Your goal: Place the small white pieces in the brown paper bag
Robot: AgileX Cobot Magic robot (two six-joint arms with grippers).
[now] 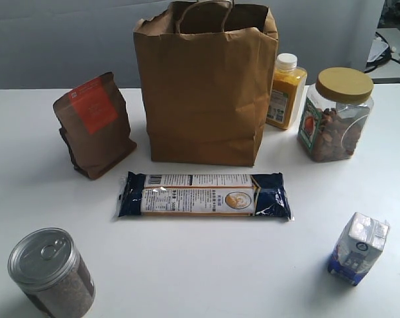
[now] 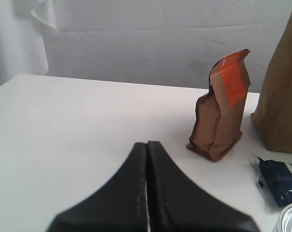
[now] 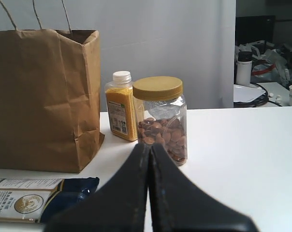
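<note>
The tall brown paper bag stands open at the back middle of the white table, handles up. It also fills one side of the right wrist view, and its edge shows in the left wrist view. No small white pieces show on the table in any view. My left gripper is shut with nothing between its fingers, high over bare table and pointing towards the brown pouch. My right gripper is shut and empty too, aimed at the nut jar. Neither arm appears in the exterior view.
A brown pouch with an orange label stands left of the bag. A long blue-and-white packet lies in front of it. Right of the bag are a yellow bottle and a nut jar. A tin can and blue carton stand near the front.
</note>
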